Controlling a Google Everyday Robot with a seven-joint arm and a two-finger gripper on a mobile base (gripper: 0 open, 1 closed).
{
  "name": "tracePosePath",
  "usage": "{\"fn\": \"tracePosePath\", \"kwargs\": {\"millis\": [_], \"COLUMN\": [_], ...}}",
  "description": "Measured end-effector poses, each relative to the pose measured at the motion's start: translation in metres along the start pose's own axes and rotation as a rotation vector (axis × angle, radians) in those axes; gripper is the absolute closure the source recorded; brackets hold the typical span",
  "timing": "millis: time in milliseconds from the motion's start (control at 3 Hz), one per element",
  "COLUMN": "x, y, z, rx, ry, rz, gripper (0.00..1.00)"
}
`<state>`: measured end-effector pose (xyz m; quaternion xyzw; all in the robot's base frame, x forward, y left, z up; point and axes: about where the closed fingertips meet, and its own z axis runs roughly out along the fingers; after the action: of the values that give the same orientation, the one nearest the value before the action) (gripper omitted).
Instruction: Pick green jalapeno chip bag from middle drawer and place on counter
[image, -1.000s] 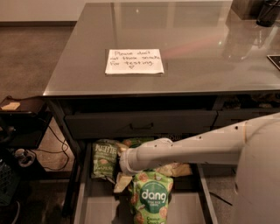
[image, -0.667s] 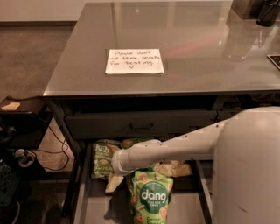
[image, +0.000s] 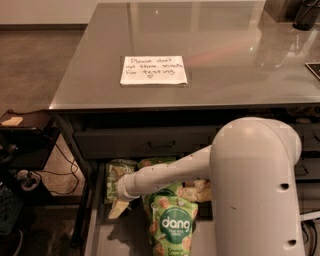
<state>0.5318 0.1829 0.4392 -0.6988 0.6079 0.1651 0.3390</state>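
Note:
The middle drawer (image: 120, 242) is pulled open below the counter (image: 220, 55). The olive-green jalapeno chip bag (image: 114, 173) lies at the drawer's back left, partly hidden by my arm. My gripper (image: 118, 208) hangs down from the white wrist just in front of and below that bag, over the drawer's left side. I cannot tell whether it touches the bag. My large white arm link fills the right foreground and hides the drawer's right part.
A bright green dang pouch (image: 174, 225) stands in the drawer's middle, another (image: 151, 162) behind the arm, a brown-and-white snack bag (image: 198, 190) beside it. The closed drawer above has a dark front with a black handle (image: 161, 145). A white handwritten note (image: 153, 70) lies on the counter. Cables and a low shelf (image: 22, 124) are at left.
My arm has swung left, carrying the gripper toward the drawer's left side by the olive bag. The big white arm link now covers more of the right of the view.

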Motion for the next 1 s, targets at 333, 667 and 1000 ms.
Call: {"fn": "tracePosePath", "kwargs": {"millis": [333,667,1000], "x": [0.01,0.024,0.038], "y": [-0.01,-0.021,-0.029], "z": [0.01,0.013,0.018], "rx": [0.067,0.131,0.158], "ry": [-0.026,-0.054,-0.07], "rz": [-0.029,-0.068,-0.093], "gripper": [0.0,0.0,0.0]}}
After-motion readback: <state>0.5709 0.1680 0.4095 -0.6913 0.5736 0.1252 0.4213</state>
